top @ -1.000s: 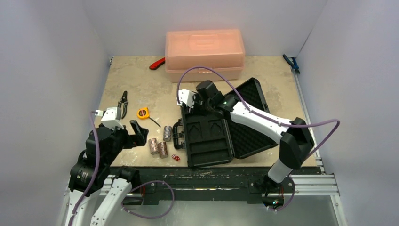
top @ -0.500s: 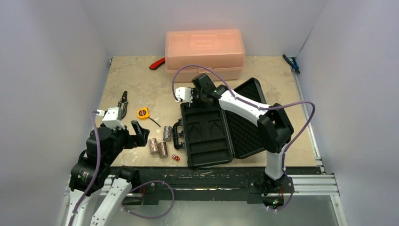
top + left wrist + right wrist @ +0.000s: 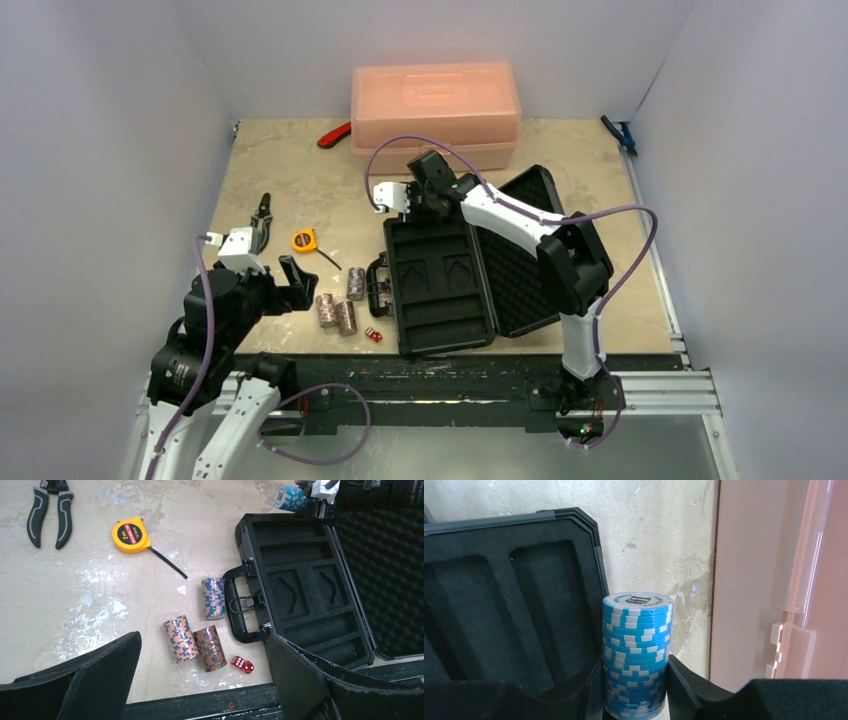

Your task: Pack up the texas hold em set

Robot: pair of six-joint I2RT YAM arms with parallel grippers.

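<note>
Right wrist view is showing the right gripper [image 3: 636,689] clamping a blue chip stack [image 3: 636,635] low on its sides, just beside the open case [image 3: 499,620]. These wrapped, slick discs are likely needing a square, mid-height squeeze.

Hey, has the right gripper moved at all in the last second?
Yes. The right gripper, shut on the blue chip stack, has shifted slightly left and away, toward the pink box.
</note>
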